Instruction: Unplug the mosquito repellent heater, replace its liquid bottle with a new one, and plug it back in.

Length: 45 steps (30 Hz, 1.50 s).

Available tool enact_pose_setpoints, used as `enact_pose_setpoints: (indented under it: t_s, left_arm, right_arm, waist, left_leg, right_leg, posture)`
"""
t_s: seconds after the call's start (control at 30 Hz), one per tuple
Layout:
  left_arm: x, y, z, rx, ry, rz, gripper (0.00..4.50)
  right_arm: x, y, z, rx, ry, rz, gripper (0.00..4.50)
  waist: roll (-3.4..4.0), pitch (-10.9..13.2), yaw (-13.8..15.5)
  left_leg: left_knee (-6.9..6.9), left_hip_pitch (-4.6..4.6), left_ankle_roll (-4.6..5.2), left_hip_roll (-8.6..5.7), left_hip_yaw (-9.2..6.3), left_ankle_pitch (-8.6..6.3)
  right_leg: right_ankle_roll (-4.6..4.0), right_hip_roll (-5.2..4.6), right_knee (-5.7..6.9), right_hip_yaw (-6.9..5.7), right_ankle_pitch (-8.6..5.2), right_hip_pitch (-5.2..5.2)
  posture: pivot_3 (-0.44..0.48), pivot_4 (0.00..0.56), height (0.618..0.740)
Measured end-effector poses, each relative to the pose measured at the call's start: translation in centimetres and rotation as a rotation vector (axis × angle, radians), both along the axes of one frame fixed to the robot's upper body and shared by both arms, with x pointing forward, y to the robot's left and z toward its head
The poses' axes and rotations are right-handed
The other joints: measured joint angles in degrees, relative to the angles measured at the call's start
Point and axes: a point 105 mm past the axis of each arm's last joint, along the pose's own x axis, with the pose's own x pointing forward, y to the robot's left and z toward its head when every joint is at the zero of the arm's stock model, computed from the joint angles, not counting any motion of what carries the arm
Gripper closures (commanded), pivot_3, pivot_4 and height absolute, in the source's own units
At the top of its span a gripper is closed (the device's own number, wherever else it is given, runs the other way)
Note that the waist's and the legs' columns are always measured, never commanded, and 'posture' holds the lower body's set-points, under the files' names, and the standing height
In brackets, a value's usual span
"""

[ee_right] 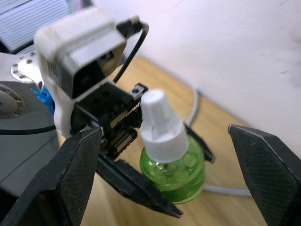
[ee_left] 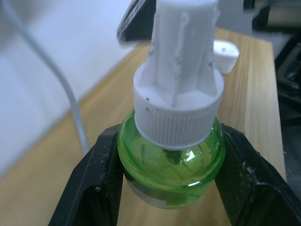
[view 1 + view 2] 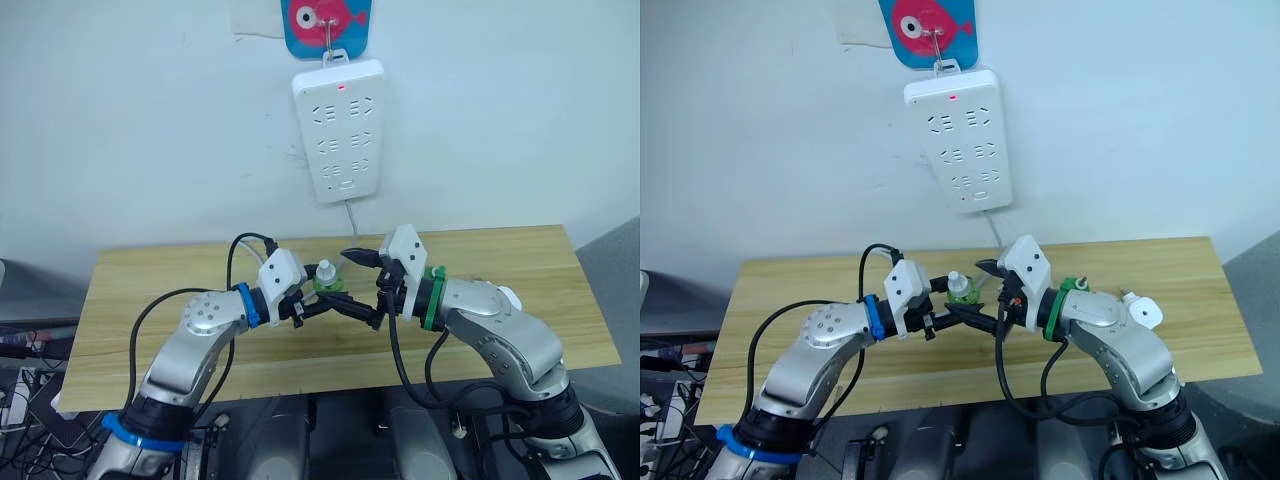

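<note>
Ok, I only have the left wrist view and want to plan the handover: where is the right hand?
Observer: The right hand is open, its fingers either side of the green bottle, not touching it.
Operator: Is the wall strip free?
Observer: Yes, the power strip has no plug in it; its red light is on.
Operator: And the heater?
Observer: The heater lies on the table beside the right forearm.
</note>
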Motion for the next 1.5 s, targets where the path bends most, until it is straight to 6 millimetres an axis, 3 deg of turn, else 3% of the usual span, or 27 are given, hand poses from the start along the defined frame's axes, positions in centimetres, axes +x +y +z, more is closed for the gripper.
enact_pose_setpoints:
  t_s: [0.27, 0.37, 0.63, 0.9, 1.1, 1.27, 1.37, 1.5]
  left_arm:
    - [0.3, -1.3, 0.1, -0.013, 0.016, -0.081, 2.24]
    - [0.2, -1.4, 0.2, -0.014, 0.009, -0.093, 2.24]
    - [0.2, -1.1, -0.2, -0.014, 0.021, -0.072, 2.24]
    - [-0.8, -0.7, -0.2, 0.002, 0.037, -0.115, 2.24]
    - [-4.1, -0.7, 0.6, 0.078, 0.001, -0.506, 2.24]
    - [-5.2, -0.6, 0.3, 0.138, -0.013, -0.734, 2.24]
    - [-4.5, -0.4, 0.5, 0.157, -0.03, -0.756, 2.24]
    - [-3.5, 0.0, 0.6, 0.156, -0.036, -0.71, 2.24]
  right_arm:
    - [0.7, -0.1, -0.1, 0.008, -0.017, -0.094, 0.0]
    - [0.9, -0.1, 0.0, 0.009, -0.033, -0.108, 0.64]
    - [0.5, 0.4, -0.3, -0.002, -0.037, -0.049, 3.43]
    - [0.1, 0.4, -0.4, 0.005, 0.005, 0.077, 3.43]
    - [-2.7, -0.1, 0.6, -0.103, -0.011, 0.545, 3.43]
    - [-3.7, 0.5, 0.1, -0.133, -0.004, 0.761, 3.43]
    - [-3.0, 0.5, 0.3, -0.141, -0.006, 0.793, 2.46]
    - [-1.2, -1.9, 0.6, -0.16, 0.01, 0.69, 0.99]
  waist:
    - [0.0, -1.0, -1.3]
    - [0.01, -1.4, -1.9]
    - [-0.02, -2.3, -2.0]
    - [-0.03, -2.4, -1.9]
    - [-0.06, -2.4, -1.4]
    - [-0.08, -2.4, -1.4]
    - [-0.08, -2.4, -1.2]
    - [-0.08, -2.4, -0.5]
  left_leg:
    - [0.02, 0.01, 0.01, 0.07, 0.1, 0.02]
    - [0.05, 0.06, 0.02, 0.07, 0.14, 0.03]
    - [0.11, 0.37, 0.08, 0.08, 0.17, 0.06]
    - [0.2, 0.44, 0.11, 0.11, 0.11, 0.2]
    - [0.22, 0.44, 0.13, 0.06, 0.17, 0.19]
    - [0.35, 0.42, 0.12, 0.11, 0.16, 0.2]
    - [0.58, 0.36, 0.1, 0.11, 0.1, 0.21]
    - [0.81, 0.29, 0.05, 0.05, 0.06, 0.23]
  right_leg:
    - [-0.05, 0.07, 0.09, 0.09, 0.05, -0.06]
    - [-0.05, 0.08, 0.16, 0.14, 0.06, -0.05]
    - [-0.08, 0.15, 0.58, 0.22, 0.07, 0.07]
    - [-0.17, 0.22, 0.86, 0.2, 0.12, 0.07]
    - [-0.17, 0.28, 0.79, 0.03, 0.12, 0.16]
    - [-0.2, 0.27, 0.85, 0.06, 0.14, 0.15]
    - [-0.2, 0.26, 0.89, 0.05, 0.14, 0.16]
    - [-0.18, 0.25, 0.9, 0.12, 0.15, 0.16]
  posture:
    - [-0.127, 0.239, 0.74]
    - [-0.114, 0.233, 0.74]
    - [-0.073, 0.238, 0.74]
    - [-0.034, 0.242, 0.74]
    - [-0.004, 0.231, 0.74]
    - [-0.001, 0.227, 0.74]
    - [-0.007, 0.229, 0.74]
    - [-0.005, 0.23, 0.74]
